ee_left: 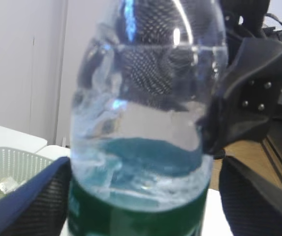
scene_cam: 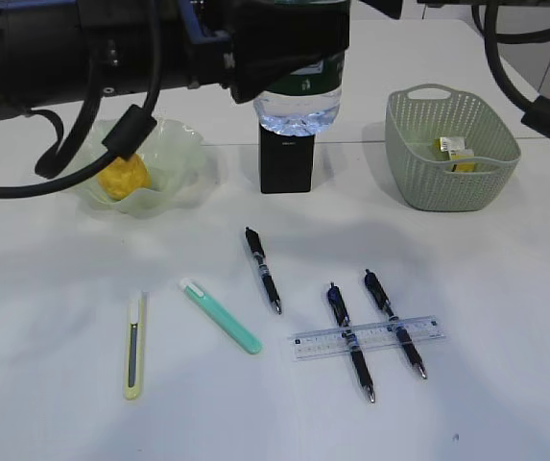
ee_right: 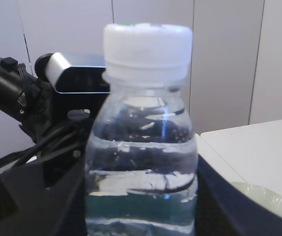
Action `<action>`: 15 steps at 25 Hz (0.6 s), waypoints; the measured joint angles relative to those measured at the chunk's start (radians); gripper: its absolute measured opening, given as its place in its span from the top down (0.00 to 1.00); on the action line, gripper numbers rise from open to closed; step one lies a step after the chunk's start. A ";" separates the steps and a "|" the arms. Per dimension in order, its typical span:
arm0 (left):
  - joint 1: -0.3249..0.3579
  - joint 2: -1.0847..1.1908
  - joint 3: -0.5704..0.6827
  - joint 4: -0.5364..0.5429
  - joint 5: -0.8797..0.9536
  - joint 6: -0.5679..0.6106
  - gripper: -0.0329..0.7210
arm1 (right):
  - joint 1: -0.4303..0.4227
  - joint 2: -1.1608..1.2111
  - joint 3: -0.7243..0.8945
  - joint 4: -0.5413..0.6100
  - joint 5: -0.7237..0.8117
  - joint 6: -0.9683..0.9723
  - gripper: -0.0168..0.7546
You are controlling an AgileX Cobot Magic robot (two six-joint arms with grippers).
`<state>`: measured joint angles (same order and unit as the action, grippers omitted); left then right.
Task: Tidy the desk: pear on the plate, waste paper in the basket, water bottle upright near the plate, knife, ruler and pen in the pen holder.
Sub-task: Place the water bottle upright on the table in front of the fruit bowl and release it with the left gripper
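The water bottle [scene_cam: 298, 101] is hanging above the black pen holder [scene_cam: 286, 163], at twelve o'clock on the table [scene_cam: 505, 279]. The right hand [ee_right: 141, 206] is squeezing it, half closed. The left hand [ee_left: 141, 196] is sitting wide open around it. The basket [scene_cam: 452, 149] is sitting at two o'clock. The pear [scene_cam: 123, 176] is lying on the plate [scene_cam: 174, 154] at ten o'clock.

Toward the table's [scene_cam: 44, 288] far edge, left to right: pear [scene_cam: 124, 177] on plate [scene_cam: 174, 154], pen holder [scene_cam: 286, 165] under held bottle [scene_cam: 298, 104], basket [scene_cam: 452, 149] holding paper [scene_cam: 455, 150]. Toward the near edge: knives, pens, ruler [scene_cam: 368, 337] across two pens.
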<state>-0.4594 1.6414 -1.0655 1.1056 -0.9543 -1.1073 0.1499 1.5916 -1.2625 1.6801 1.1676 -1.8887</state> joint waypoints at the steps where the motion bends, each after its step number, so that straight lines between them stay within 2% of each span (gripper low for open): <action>1: -0.001 0.004 -0.008 0.000 -0.002 0.000 0.04 | 0.000 0.000 0.000 0.000 0.000 0.000 0.48; 10: -0.010 0.053 -0.031 0.002 -0.006 0.000 0.06 | 0.000 0.000 0.000 0.000 0.000 0.000 0.48; 15: -0.010 0.054 -0.032 0.002 -0.021 0.000 0.21 | 0.000 0.000 0.000 0.000 0.000 0.000 0.48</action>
<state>-0.4689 1.6954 -1.0977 1.1072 -0.9752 -1.1071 0.1499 1.5916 -1.2625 1.6801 1.1676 -1.8887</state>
